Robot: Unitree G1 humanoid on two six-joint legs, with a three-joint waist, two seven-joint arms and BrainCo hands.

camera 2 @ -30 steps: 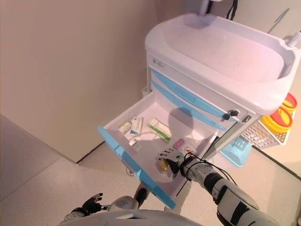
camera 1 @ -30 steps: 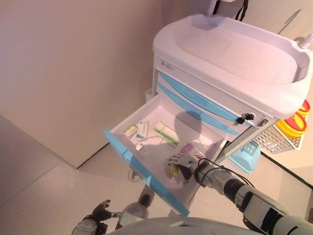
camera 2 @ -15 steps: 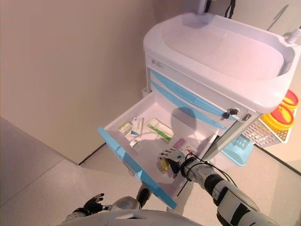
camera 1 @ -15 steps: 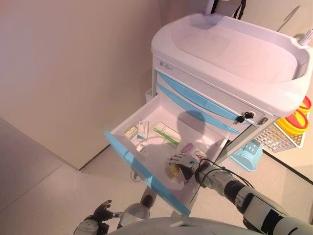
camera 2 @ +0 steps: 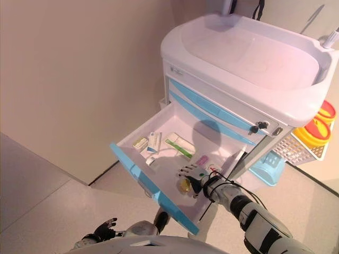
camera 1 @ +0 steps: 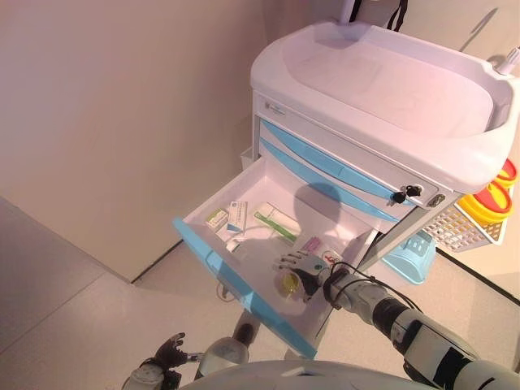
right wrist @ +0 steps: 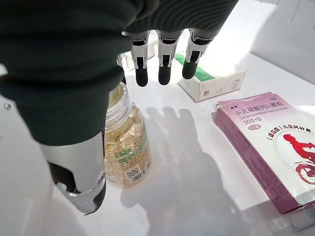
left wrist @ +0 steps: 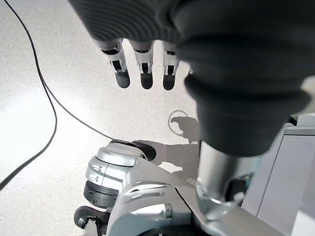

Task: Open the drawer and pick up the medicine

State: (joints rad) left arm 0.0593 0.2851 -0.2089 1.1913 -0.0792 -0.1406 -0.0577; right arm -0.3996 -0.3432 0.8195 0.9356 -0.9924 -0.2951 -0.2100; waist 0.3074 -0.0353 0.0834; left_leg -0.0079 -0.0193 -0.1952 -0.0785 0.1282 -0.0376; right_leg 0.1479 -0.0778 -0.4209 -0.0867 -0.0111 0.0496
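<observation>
We saw the drawer (camera 1: 213, 249) pulled open, the right hand (right wrist: 93, 59) inside it with fingers relaxed, grasping nothing — the medicine bottle (right wrist: 123, 140) lay on the drawer floor just beside the thumb, near a purple box (right wrist: 268, 142). The left hand (left wrist: 147, 54) hung relaxed over the floor.

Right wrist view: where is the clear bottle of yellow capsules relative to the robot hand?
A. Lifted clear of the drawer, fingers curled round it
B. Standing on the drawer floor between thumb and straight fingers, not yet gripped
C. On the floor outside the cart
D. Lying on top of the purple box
B: the bottle stands on the white drawer floor beside the right robot hand's thumb, fingers straight above it.
</observation>
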